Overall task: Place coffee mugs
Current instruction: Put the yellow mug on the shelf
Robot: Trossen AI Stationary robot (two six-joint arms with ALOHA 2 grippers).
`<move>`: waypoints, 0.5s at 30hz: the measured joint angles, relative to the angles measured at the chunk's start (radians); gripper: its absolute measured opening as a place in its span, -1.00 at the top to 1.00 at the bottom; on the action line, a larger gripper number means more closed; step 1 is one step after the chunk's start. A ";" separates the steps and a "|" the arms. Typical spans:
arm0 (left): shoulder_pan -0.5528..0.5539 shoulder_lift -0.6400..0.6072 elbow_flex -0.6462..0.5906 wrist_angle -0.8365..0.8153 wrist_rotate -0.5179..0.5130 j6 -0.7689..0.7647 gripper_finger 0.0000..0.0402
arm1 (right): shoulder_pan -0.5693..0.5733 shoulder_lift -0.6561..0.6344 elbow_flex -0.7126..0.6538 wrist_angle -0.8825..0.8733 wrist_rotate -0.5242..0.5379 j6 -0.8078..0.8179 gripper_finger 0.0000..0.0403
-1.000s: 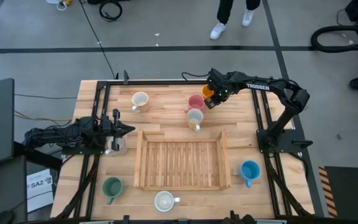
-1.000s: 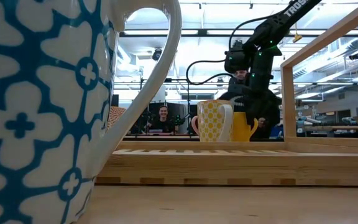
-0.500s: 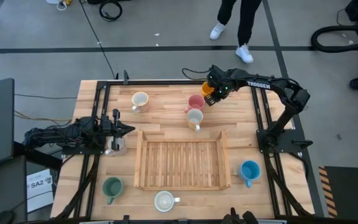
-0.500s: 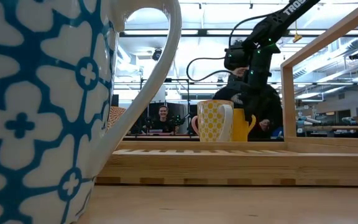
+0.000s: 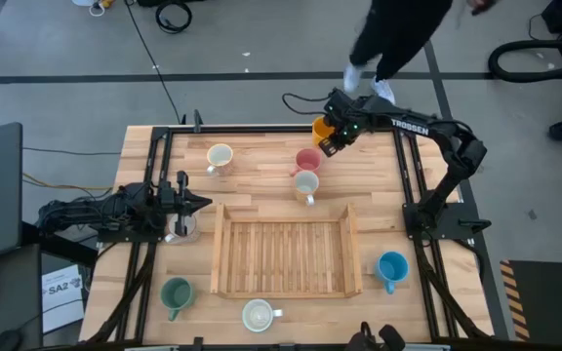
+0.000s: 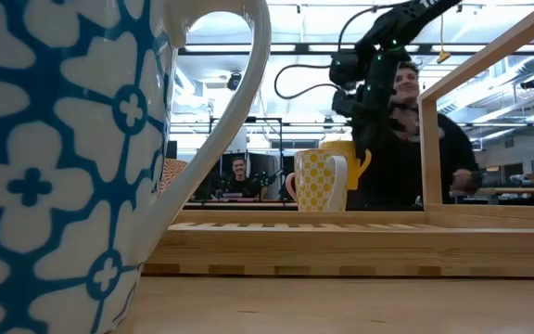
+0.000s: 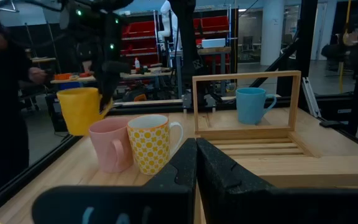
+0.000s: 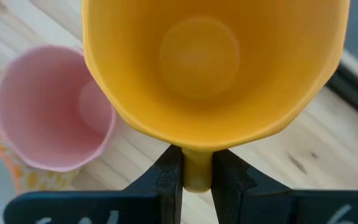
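My right gripper [image 5: 334,139] is over the table's far side, shut on an orange mug [image 5: 323,128] that hangs above the wood. Just nearer stand a pink mug [image 5: 307,159] and a yellow-dotted mug [image 5: 306,183], both resting on their bases. The left wrist view shows the orange mug [image 7: 79,109] raised behind those two. My left gripper [image 5: 203,203] waits at the table's left, shut and pointing level, with nothing between its fingers [image 7: 185,163]. My right gripper pinches the orange mug's side handle [image 8: 196,180] between its two fingers [image 8: 166,174]. It comes steeply from above, slanting down. The mug hangs clear of the table with its opening [image 8: 210,62] up, close to upright.
A wooden slatted tray [image 5: 286,255] lies mid-table. A cream mug [image 5: 220,156] is far left, a dark green mug [image 5: 176,292] and a white one [image 5: 259,314] near, a blue one [image 5: 392,266] right. A blue-patterned mug [image 6: 63,158] fills the low view. A person [image 5: 398,29] passes beyond the far edge.
My right gripper has risen and drifted a little toward the far edge, staying shut on the orange mug. The mug has come up off the table, clear of the pink and dotted mugs. A person has walked along behind the far edge.
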 joint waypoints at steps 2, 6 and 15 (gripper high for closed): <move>0.000 0.000 0.000 0.000 0.000 0.000 0.93 | 0.000 0.000 0.041 -0.035 0.000 -0.014 0.69; 0.000 0.000 0.000 0.000 0.000 0.000 0.93 | 0.000 0.000 0.132 -0.092 0.000 -0.039 0.69; 0.000 0.000 0.000 0.000 0.000 0.000 0.93 | 0.058 -0.002 0.315 -0.245 -0.012 -0.112 0.69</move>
